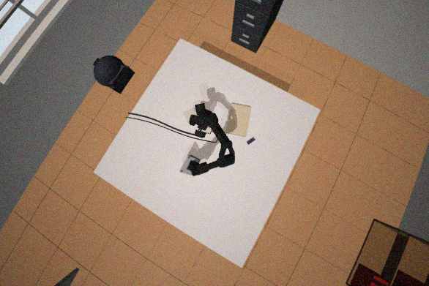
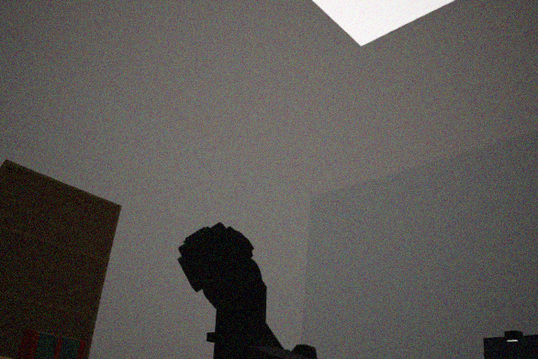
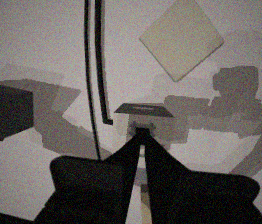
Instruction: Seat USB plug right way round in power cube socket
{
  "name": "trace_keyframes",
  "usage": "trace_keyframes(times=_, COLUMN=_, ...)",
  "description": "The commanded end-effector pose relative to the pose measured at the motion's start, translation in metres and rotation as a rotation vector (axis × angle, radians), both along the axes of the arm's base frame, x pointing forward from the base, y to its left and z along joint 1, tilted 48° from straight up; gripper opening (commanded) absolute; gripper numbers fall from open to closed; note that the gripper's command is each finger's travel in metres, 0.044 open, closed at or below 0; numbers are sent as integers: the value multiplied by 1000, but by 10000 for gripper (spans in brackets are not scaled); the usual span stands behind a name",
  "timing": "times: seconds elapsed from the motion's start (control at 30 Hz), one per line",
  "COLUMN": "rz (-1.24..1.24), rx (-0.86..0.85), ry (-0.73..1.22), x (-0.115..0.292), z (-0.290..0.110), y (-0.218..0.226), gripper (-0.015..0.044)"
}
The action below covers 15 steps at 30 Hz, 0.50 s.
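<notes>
The power cube (image 3: 127, 110) shows in the wrist view just beyond the fingertips, with a dark face that bears a thin pale slot and a paler face nearer me. My gripper (image 3: 142, 137) is almost shut, its fingertips together on the small dark USB plug, over the paler face of the cube. The fingers hide most of the plug and the socket, so I cannot tell which way round the plug is or how deep it sits. In the top view the arm (image 1: 225, 147) hides this area. The exterior view shows only part of the arm (image 2: 239, 290).
Dark cables (image 1: 157, 122) (image 3: 100, 65) run in beside the cube. A dark box (image 3: 7, 111) stands left in the wrist view. A pale yellow square (image 3: 182, 40) lies beyond the cube. A larger yellow pad (image 1: 242, 119) and a small purple block (image 1: 250, 141) lie on the white table (image 1: 234, 227).
</notes>
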<state>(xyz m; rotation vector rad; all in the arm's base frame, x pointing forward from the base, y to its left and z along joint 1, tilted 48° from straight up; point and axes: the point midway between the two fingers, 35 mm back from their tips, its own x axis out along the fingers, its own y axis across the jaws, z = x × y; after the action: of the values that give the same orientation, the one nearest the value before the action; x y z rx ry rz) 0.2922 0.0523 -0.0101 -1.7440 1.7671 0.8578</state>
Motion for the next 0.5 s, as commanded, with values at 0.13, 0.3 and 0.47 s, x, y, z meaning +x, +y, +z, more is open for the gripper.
trace_keyframes(times=0.13, rz=4, rx=-3, ry=1, x=0, z=-1, y=-1, gripper=0)
trace_keyframes(times=0.3, rz=4, rx=-3, ry=1, x=0, z=-1, y=-2, gripper=0)
trace_keyframes(times=0.47, rz=4, rx=-3, ry=1, x=0, z=-2, y=-2, gripper=0)
